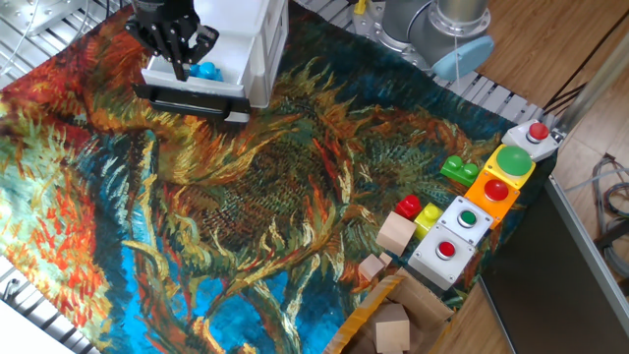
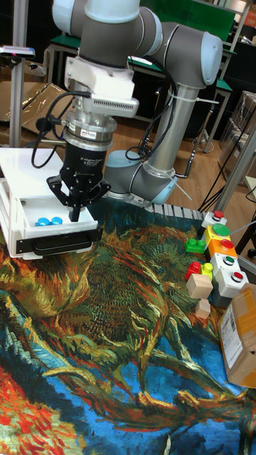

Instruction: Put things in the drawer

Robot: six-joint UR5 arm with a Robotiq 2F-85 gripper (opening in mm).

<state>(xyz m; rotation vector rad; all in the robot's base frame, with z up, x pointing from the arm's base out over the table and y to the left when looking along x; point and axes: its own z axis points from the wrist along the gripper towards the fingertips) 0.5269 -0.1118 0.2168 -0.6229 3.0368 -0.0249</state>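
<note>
Hovering black two-finger gripper [image 2: 74,208] over open shallow white drawer [image 2: 53,237] of white box cabinet [image 2: 21,174], fingers pinched together gripping nothing, bright blue studded plastic brick [image 2: 50,221] lying inside drawer, likely finishing drop-off step, next moving toward drawer's front handle.

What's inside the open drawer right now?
The drawer holds the blue brick, studs up. The gripper hangs over its right part, hiding whatever lies beneath it.
</note>
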